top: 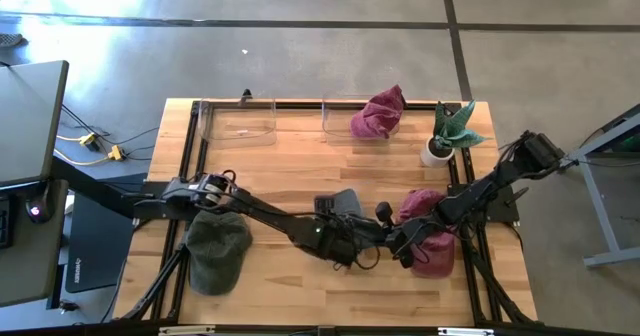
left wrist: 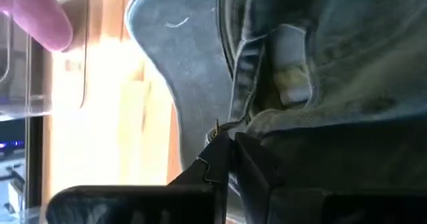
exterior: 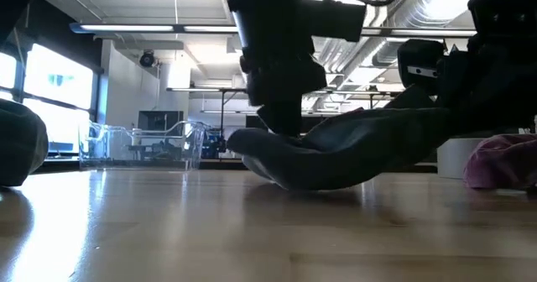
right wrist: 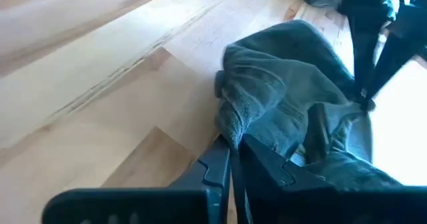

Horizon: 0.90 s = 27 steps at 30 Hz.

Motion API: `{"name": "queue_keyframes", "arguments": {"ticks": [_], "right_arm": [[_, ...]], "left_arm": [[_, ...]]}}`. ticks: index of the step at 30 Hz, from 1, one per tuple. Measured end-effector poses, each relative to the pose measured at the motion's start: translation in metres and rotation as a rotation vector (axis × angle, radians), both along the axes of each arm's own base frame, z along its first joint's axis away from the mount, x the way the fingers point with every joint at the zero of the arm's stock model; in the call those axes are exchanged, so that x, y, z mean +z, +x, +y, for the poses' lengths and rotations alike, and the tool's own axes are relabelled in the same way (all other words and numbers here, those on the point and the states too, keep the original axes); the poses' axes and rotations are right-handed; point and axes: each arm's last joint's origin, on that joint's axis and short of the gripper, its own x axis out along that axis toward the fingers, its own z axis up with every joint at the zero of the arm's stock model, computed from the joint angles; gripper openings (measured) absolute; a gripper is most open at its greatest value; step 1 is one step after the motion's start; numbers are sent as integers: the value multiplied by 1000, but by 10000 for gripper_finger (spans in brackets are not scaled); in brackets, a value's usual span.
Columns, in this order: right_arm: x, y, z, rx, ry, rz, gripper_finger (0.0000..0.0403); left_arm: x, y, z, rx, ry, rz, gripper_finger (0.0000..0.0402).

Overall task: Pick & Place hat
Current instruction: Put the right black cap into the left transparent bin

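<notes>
A grey-blue hat is strung between my two grippers at the middle of the table, largely under the arms in the high view. My left gripper comes from the table's left and is shut on the hat's rim; it also shows in the high view. My right gripper comes from the right and is shut on the opposite edge. An olive hat lies at the near left, a maroon hat at the right, and another maroon hat in a far bin. My left gripper pinches the hat's rim between its two fingers, beside the inner label, slanting down from the table's left. The hat sags away from it, slack. My right gripper pinches a bunched fold of the hat's edge at its fingertips, slanting down from the table's right. The hat's sagging belly is at the table top; whether it touches, I cannot tell.
Two clear bins stand along the far edge. A potted plant stands at the far right. Bare wood lies near the front edge.
</notes>
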Motion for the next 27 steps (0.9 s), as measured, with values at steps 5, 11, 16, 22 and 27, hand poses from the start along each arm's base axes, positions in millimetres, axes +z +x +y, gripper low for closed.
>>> {"name": "queue_keyframes", "arguments": {"ticks": [5,11,16,22,27], "right_arm": [[-2,0,-1,-38,12,10,74],[-1,-3,-4,-130,-36,44,156],[13,5,1,-139,17,124,204],[14,8,12,-88,58,148,211],[9,7,12,-84,38,182,213]], "left_arm": [[-1,2,9,38,-20,5,59],[0,0,11,60,-55,32,141],[14,4,-11,-22,-86,-37,166],[16,18,-46,-369,-277,-118,158],[-11,14,-34,-316,-304,-72,142]]}}
